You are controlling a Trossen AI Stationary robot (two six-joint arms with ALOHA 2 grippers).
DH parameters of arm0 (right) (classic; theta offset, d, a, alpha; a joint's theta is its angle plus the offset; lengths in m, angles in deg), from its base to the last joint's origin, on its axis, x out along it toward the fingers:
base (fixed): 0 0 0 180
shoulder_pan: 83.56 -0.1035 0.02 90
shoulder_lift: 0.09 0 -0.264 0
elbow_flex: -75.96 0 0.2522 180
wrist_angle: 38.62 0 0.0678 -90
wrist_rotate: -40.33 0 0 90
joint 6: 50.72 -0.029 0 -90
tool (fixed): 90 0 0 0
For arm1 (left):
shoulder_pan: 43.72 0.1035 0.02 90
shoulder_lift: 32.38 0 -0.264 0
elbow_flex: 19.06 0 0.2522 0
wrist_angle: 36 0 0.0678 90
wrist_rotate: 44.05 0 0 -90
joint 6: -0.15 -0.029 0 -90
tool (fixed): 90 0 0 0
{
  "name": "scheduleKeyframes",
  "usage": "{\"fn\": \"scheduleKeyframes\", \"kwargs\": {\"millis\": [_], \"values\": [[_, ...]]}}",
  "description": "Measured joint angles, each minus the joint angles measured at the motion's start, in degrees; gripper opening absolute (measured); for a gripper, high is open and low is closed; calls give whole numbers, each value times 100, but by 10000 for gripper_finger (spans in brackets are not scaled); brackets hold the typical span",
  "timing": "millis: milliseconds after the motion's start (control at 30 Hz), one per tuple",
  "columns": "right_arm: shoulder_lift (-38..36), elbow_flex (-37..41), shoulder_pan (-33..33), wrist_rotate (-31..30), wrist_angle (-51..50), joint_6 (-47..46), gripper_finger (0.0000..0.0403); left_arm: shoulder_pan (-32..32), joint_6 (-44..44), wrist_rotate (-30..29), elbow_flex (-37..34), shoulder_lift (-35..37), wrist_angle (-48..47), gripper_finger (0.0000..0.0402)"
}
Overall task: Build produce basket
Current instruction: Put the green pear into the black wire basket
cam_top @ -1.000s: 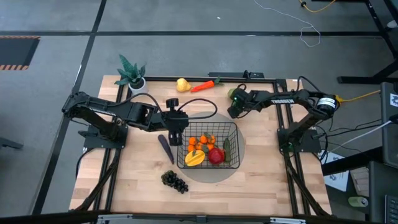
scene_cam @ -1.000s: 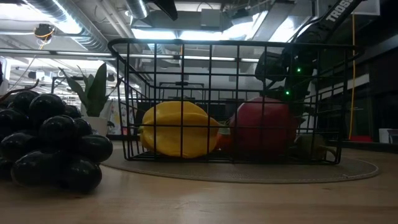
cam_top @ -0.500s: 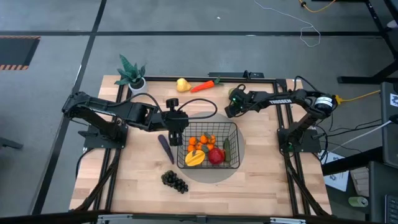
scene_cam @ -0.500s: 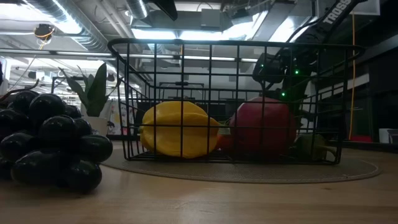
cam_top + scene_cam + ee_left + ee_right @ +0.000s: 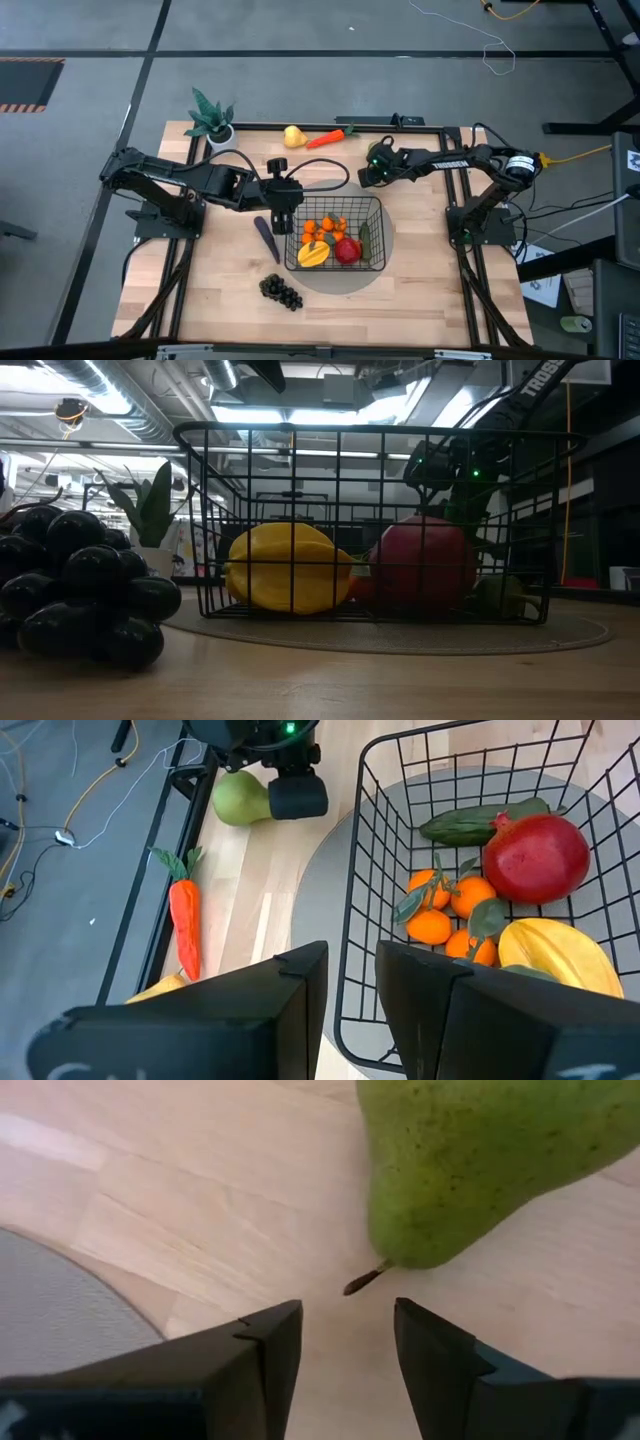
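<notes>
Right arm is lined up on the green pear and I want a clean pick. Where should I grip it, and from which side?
Grip the green pear across its wide belly, coming straight down from above. It lies on its side on the table, stem pointing at the open right end effector, and the neck end tapers, so fingers there would likely slip.

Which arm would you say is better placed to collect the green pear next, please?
Right. Its pincer is open just short of the green pear on the wood, stem toward it. The left pincer hovers by the basket rim, farther off.
</notes>
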Motion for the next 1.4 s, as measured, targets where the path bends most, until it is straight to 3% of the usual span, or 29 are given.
{"fn": "scheduleKeyframes", "kwargs": {"millis": [267,567,833,967,1233,1400], "values": [[63,0,-18,-784,47,-440,149,0,-2,-1,0,0,0,76],[620,-33,-25,-958,115,-408,149,0,-3,1,0,0,-2,76],[503,-16,-10,-968,141,188,146,0,-3,1,-2,0,-39,76],[490,-13,44,-962,142,467,117,0,1,1,-2,0,-39,76],[490,-9,175,-1026,95,716,18,0,47,-1,-67,0,-34,76],[488,-9,169,-1013,91,1044,3,-2,49,1,-315,0,-42,76]]}}
